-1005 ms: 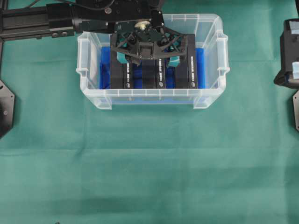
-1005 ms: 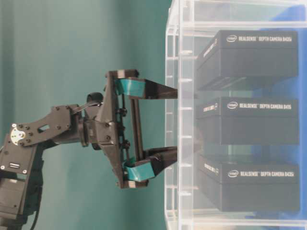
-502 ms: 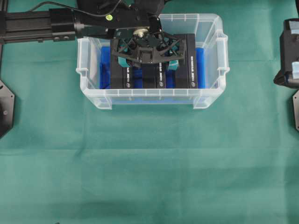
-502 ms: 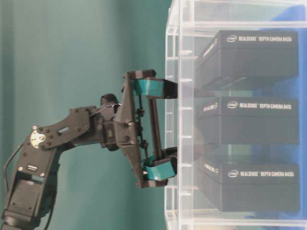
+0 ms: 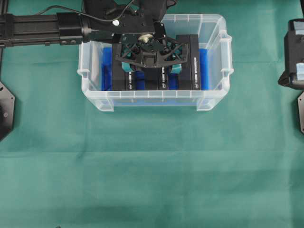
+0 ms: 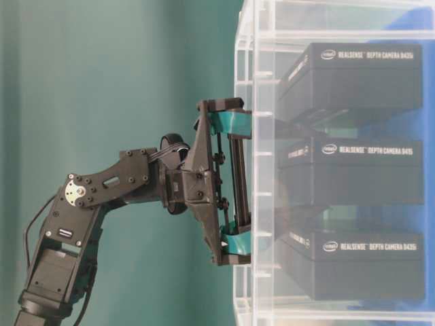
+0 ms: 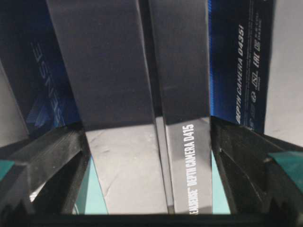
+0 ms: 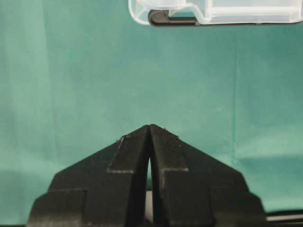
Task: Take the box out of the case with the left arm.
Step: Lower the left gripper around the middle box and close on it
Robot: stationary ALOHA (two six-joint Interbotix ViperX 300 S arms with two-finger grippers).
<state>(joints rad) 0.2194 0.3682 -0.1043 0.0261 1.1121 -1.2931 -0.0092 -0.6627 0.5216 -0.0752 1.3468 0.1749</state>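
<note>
The clear case (image 5: 152, 100) stands at the back of the table with a blue sheet (image 5: 107, 66) on its bottom. Three black boxes stand on edge in it: left (image 5: 122, 81), middle (image 5: 156, 81), right (image 5: 190, 61). My left gripper (image 5: 151, 69) is lowered into the case, open, with its teal-padded fingers (image 5: 127, 67) on either side of the middle box. In the left wrist view that box (image 7: 142, 142) fills the gap of the gripper (image 7: 149, 156) without a visible squeeze. My right gripper (image 8: 150, 130) is shut on nothing, over the cloth beside the case.
A green cloth (image 5: 152, 171) covers the table. The right arm (image 5: 294, 52) rests at the right edge, apart from the case. The case's right handle and corner (image 8: 213, 12) show at the top of the right wrist view. The left arm's black links (image 5: 38, 31) reach in from the back left.
My left gripper has sunk deeper into the case, its fingers sliding down past the rim around the middle box. It stays open. The boxes and the right arm have not moved.
</note>
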